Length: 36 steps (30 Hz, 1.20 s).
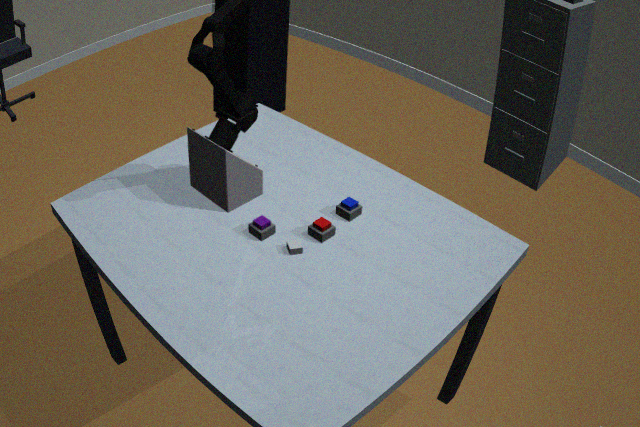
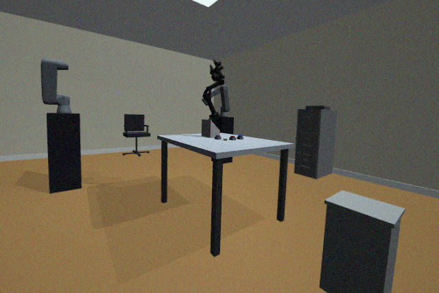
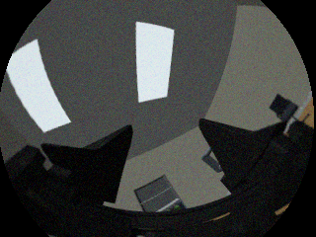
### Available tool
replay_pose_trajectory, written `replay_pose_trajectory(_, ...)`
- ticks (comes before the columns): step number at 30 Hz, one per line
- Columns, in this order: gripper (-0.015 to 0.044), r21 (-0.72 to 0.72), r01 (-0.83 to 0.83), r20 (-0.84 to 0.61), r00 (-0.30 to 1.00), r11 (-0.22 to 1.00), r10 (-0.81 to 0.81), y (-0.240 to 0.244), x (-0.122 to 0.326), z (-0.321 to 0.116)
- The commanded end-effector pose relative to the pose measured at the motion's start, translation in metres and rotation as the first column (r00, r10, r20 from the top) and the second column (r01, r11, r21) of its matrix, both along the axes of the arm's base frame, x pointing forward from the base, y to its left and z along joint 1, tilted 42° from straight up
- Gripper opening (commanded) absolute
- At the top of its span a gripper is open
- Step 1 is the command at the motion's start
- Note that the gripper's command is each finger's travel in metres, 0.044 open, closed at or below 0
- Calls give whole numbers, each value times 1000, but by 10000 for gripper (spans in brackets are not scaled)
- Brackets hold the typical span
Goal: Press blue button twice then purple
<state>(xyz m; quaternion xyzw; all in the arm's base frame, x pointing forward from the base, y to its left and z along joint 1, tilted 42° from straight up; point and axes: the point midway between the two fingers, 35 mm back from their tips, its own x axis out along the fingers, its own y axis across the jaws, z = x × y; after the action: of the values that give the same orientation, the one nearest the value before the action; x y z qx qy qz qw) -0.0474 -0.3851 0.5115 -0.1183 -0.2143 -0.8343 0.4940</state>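
Observation:
The blue button (image 1: 349, 202) (image 2: 240, 136) sits on a dark square base, the farthest right of the three buttons in the top view. The purple button (image 1: 261, 221) (image 2: 217, 136) is on the left, on a similar base. Both caps stand raised. My gripper (image 2: 212, 62) (image 3: 166, 125) is open and empty, high above the table and pointing upward; the wrist view shows ceiling and walls between its fingers. It is far from every button. The top view cuts it off at the top edge.
A red button (image 1: 321, 223) (image 2: 232, 137) stands between the purple and blue ones. A small pale block (image 1: 294, 247) (image 2: 225, 139) lies in front of them. An upright angled panel (image 1: 208, 171) (image 2: 209, 128) stands by the arm's base on the table (image 1: 310, 334) (image 2: 212, 147).

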Motion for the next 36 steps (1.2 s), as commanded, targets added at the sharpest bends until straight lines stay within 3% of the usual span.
replay_pose_trajectory(1, 400, -14, 7, -3, 1000, 1000, -7, 4, -3, 4)
replay_pose_trajectory(4, 400, -163, 123, -61, 989, 979, -135, 60, -34, 49)
replay_pose_trajectory(9, 400, -278, 257, -112, 948, 926, -297, 116, -54, 83)
replay_pose_trajectory(16, 400, -475, 481, -127, 791, 737, -598, 231, -69, 128)
replay_pose_trajectory(27, 400, -671, 690, 37, 396, 271, -917, 410, -36, 146)
replay_pose_trajectory(36, 400, -687, 699, 296, 19, -199, -955, 539, 39, 113)
